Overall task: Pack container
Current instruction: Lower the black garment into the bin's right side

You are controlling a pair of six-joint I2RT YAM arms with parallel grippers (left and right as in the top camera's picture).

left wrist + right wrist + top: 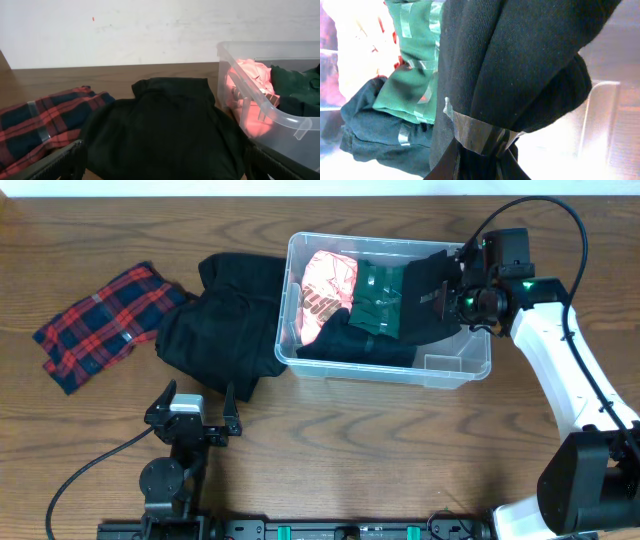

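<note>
Packing now: right tool (462, 285) pinches the taped black garment (425, 298) above the container (455, 370); next, likely lower and release. Left tool (195, 408) gapes, empty.

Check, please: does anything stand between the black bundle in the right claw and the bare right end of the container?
Nothing visible does. The right claw holds the black bundle over the container, whose right end is bare. The green garment lies beside that spot, partly under the bundle.
</note>
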